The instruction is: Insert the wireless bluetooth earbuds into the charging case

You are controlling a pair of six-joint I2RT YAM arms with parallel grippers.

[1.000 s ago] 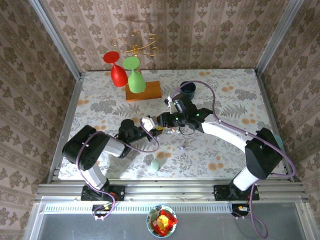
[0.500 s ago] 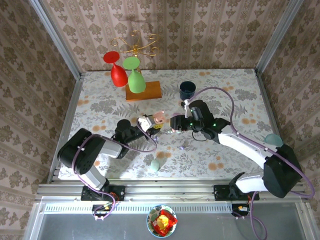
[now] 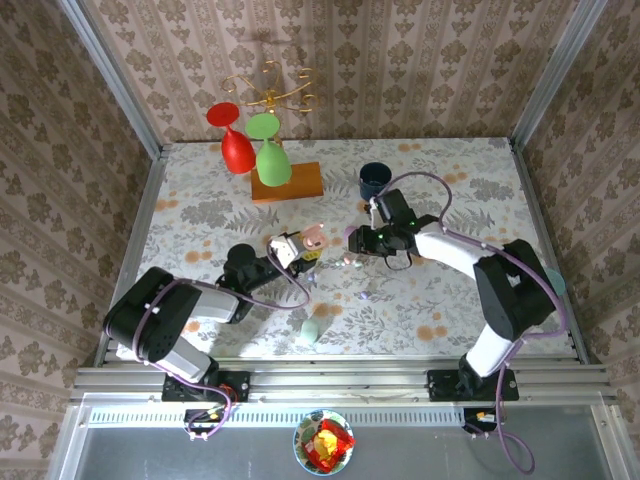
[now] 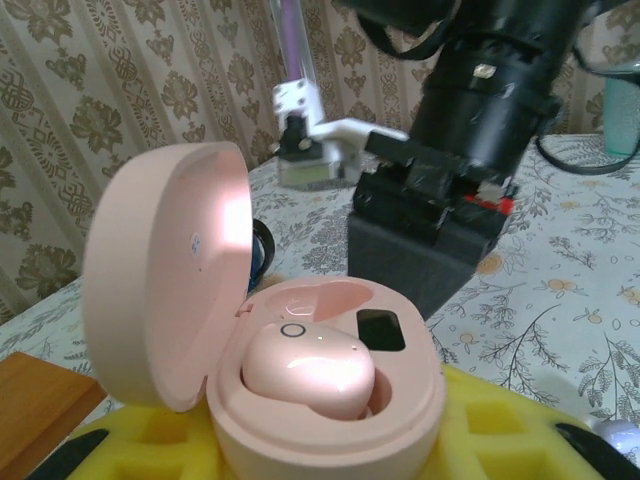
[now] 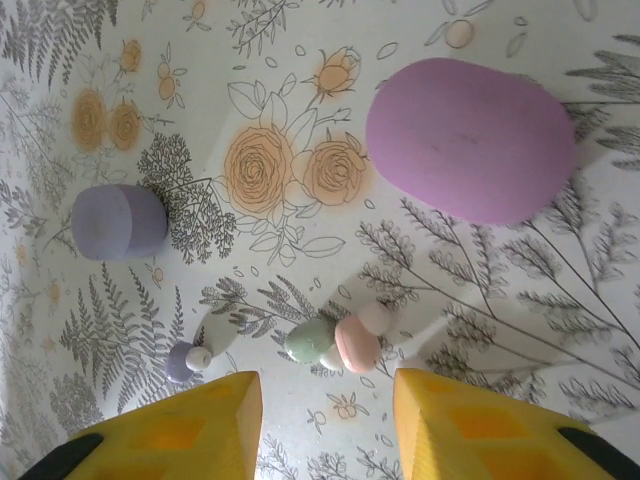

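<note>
Your left gripper (image 3: pixel 293 249) is closed tight on an open pink charging case (image 4: pixel 330 410), which sits between its yellow pads (image 4: pixel 505 440) above the middle of the floral table (image 3: pixel 450 180). The case lid (image 4: pixel 160 280) stands up on the left. One seated pink earbud (image 4: pixel 308 372) fills the near socket; the socket behind it is hollow.

Your right gripper (image 5: pixel 322 420) is just right of the case, its black body facing it in the left wrist view. Its two yellow fingers (image 5: pixel 190 430) stand partly apart, with bare table between them and nothing held.

Three loose earbuds lie on the table just beyond those fingertips. A green earbud (image 5: pixel 306 341) and a loose pink earbud (image 5: pixel 357 343) touch each other in the gap between the fingers. A small lavender earbud (image 5: pixel 183 362) lies apart from them, above the left finger in the right wrist view.

Farther off in that view are a purple oval case (image 5: pixel 470 140) and a pale lavender rounded piece (image 5: pixel 118 222); you cannot tell what that piece is.

A mint oval case (image 3: pixel 311 330) rests near the table's near edge, and a dark blue cup (image 3: pixel 375 180) stands on the far side of the right gripper.
</note>
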